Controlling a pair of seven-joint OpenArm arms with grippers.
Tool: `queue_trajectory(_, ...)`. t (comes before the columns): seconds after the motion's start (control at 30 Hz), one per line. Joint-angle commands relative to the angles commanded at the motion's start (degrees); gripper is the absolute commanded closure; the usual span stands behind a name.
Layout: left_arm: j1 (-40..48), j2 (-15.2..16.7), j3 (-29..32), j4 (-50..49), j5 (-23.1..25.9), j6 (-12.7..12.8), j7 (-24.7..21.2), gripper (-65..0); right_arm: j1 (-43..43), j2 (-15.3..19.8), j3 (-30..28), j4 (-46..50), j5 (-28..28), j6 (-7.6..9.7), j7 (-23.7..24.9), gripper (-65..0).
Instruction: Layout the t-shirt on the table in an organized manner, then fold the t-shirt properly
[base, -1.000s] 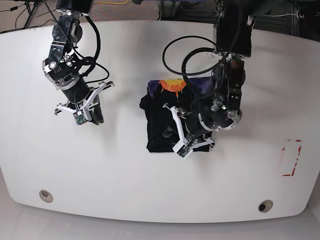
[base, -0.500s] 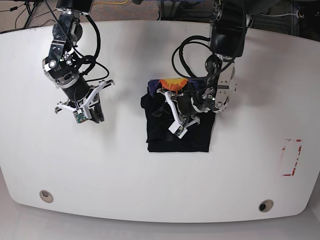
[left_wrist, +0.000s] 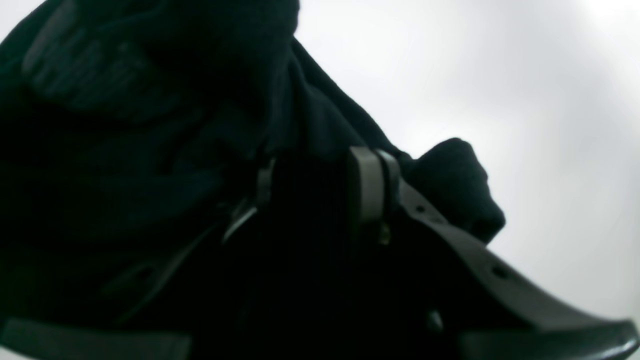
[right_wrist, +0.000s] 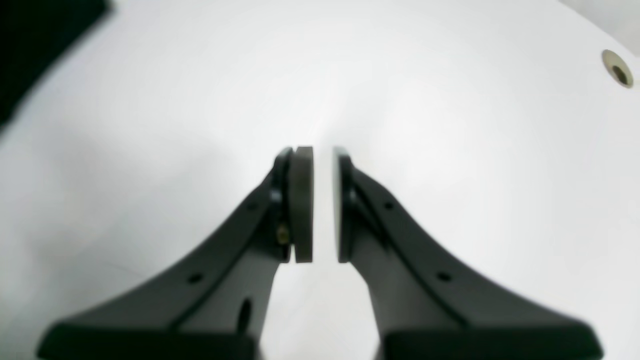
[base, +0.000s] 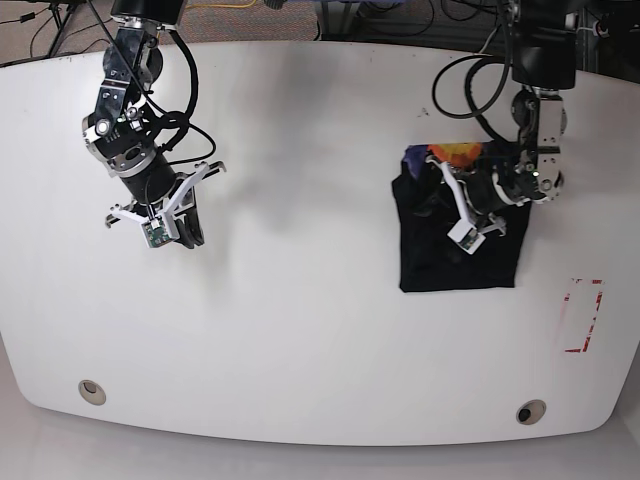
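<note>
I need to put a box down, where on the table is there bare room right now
The widest bare stretch of the table lies between the right gripper and the folded t-shirt, running to the near edge between the two grommet holes. It is crowded on the side where the left gripper clamps the t-shirt, near the red tape rectangle.

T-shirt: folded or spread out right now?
Folded: the t-shirt is a compact black rectangle on the table, graphic at its top edge.

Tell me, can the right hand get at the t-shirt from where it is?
Probably not without a long move: the right hand hangs over bare table, while the t-shirt lies far across under the left hand.
</note>
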Motion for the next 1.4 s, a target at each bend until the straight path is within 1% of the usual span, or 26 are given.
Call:
queue_trajectory(0.07,0.44,-2.46,-1.23,0.00,0.00,0.00,0.00,-17.6,-0.26,0.00,0.00,0.00,0.00,0.00,0.00,-6.0)
queue_trajectory(0.1,0.53,-2.99,-1.58,0.00,0.00,0.00,0.00,-17.6,-0.26,0.00,0.00,0.00,0.00,0.00,0.00,-6.0)
queue_trajectory(0.23,1.85,-7.38,-3.96,0.00,0.00,0.00,0.00,-17.6,-0.88,-0.26,-0.18,0.26,0.00,0.00,0.00,-6.0)
queue_trajectory(0.37,3.08,-10.64,-5.89,-0.09,0.00,0.00,0.00,-17.6,-2.02,-0.26,-0.26,0.26,0.00,0.00,0.00,-6.0)
queue_trajectory(0.53,5.19,-13.45,-7.74,-0.09,0.00,0.00,0.00,-17.6,-2.37,-0.35,-0.35,0.26,0.00,0.18,0.00,-6.0)
queue_trajectory(0.6,5.71,-14.24,-8.53,-0.09,0.00,0.00,0.00,-17.6,-2.37,-0.35,-0.35,0.26,0.00,0.88,0.00,-6.0)
queue_trajectory(0.7,6.07,-14.95,-9.23,0.18,0.00,0.00,-0.09,-17.6,-2.37,-0.35,-0.35,0.26,0.00,2.46,0.00,-5.9)
queue_trajectory(0.77,5.89,-15.74,-9.23,0.26,-0.09,0.00,-0.09,-17.5,-2.46,-0.35,-0.35,0.26,0.00,2.99,0.00,-5.9)
queue_trajectory(0.87,5.63,-16.26,-9.23,0.35,-0.09,0.00,-0.09,-17.4,-2.46,-0.35,-0.35,0.26,0.00,2.90,0.00,-5.9)
queue_trajectory(0.97,5.19,-16.18,-9.76,3.60,-0.09,0.00,0.18,-17.4,-2.55,-0.35,-0.35,0.26,0.00,2.90,0.00,-5.9)
queue_trajectory(1.0,5.01,-16.18,-9.85,7.12,0.00,0.00,0.79,-17.5,-2.81,-0.44,-0.35,0.26,0.00,2.90,0.00,-5.9)
queue_trajectory(1.07,4.92,-16.00,-9.85,10.99,0.00,0.00,2.64,-17.5,-2.90,-0.44,-0.35,0.26,-0.09,2.81,0.18,-5.9)
queue_trajectory(1.1,4.84,-15.21,-9.85,13.98,0.00,0.00,4.40,-17.5,-2.81,-0.44,-0.35,0.18,-0.18,2.81,0.18,-5.9)
queue_trajectory(1.2,3.78,-11.87,-9.85,20.04,0.44,0.00,7.12,-17.5,-2.55,-0.35,-0.35,-0.18,-0.35,2.55,0.44,-5.9)
queue_trajectory(1.27,2.46,-9.32,-9.85,23.03,0.79,0.00,7.38,-17.5,-1.93,-0.35,-0.35,-0.70,-0.35,2.46,1.85,-5.9)
queue_trajectory(1.3,2.20,-8.70,-9.85,23.74,1.14,0.00,7.47,-17.4,-1.85,-0.35,-0.35,-1.05,-0.44,2.46,2.64,-5.9)
queue_trajectory(1.33,1.85,-6.77,-9.85,25.23,2.55,0.00,7.38,-17.2,-1.85,-0.35,-0.35,-2.02,-0.53,2.37,5.01,-5.9)
queue_trajectory(1.37,1.76,-5.63,-9.85,25.93,3.43,0.00,7.21,-17.2,-1.85,-0.18,-0.35,-2.64,-0.70,2.29,6.33,-5.9)
queue_trajectory(1.4,1.58,-3.52,-9.93,26.99,4.66,0.00,6.42,-17.2,-1.85,-0.09,-0.35,-3.69,-1.67,2.29,8.62,-5.9)
